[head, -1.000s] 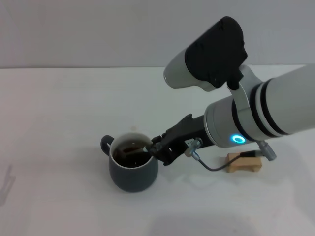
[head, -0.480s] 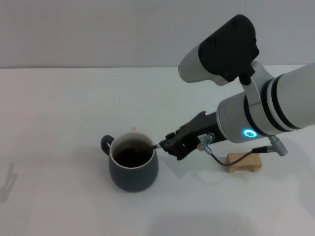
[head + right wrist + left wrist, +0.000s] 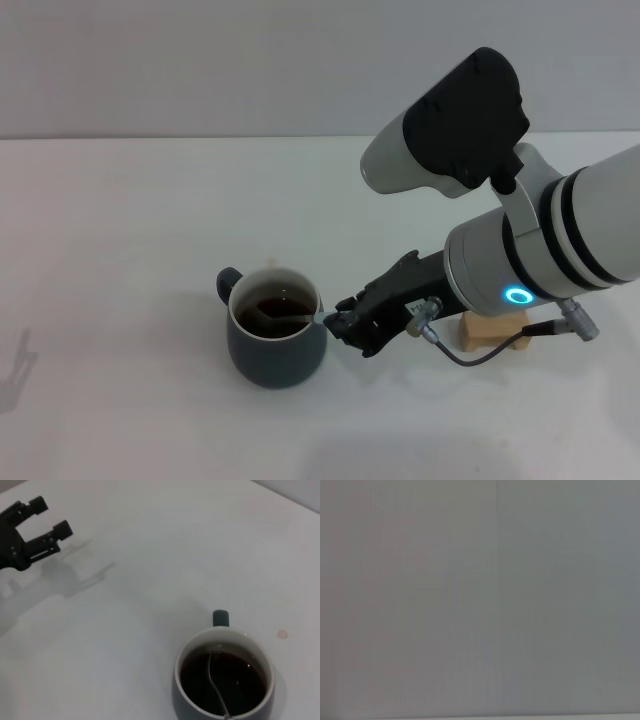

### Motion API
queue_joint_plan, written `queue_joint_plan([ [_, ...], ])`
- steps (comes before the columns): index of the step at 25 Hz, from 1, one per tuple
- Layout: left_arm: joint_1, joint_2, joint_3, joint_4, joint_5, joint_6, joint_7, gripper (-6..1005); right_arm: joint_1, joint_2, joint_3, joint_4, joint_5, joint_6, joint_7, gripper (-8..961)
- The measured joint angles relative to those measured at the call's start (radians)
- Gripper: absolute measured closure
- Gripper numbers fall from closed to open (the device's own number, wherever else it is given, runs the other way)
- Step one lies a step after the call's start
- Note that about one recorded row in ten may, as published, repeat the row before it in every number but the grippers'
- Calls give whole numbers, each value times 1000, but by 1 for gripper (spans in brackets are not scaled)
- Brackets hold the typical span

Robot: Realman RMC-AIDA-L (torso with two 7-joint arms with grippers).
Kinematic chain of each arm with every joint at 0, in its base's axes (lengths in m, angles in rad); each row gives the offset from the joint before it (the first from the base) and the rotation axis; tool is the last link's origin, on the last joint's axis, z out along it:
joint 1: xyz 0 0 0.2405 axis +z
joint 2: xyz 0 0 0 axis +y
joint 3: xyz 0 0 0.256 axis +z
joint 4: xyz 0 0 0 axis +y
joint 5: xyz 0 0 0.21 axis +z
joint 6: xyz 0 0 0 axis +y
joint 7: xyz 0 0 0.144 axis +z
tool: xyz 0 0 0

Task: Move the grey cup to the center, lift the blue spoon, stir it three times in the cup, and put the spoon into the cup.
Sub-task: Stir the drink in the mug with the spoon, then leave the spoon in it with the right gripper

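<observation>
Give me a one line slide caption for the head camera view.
Right tool holds the blue spoon at the rim of the grey cup, its bowl in the liquid.

white table [image 3: 120, 230], plain grey wall [image 3: 200, 60]

Soft, even light over my white table, no harsh glare.

My right arm throws only a faint shadow beside the grey cup [image 3: 277, 340]; a small highlight glints on its dark liquid. In my right wrist view, my left gripper [image 3: 47, 516] casts a pale, smeared shadow across the table [image 3: 125, 580]. My left wrist view shows a flat, featureless grey, with nothing in focus.
</observation>
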Motion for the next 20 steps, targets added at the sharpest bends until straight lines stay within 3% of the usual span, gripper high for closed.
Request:
queue_joint_plan([
  [12, 11, 0, 0, 0, 1, 8, 0, 140, 50, -2, -22, -76, 16, -86, -21, 785],
  [20, 12, 0, 1, 0, 2, 9, 0, 140, 41, -4, -11, -81, 9, -88, -27, 766],
])
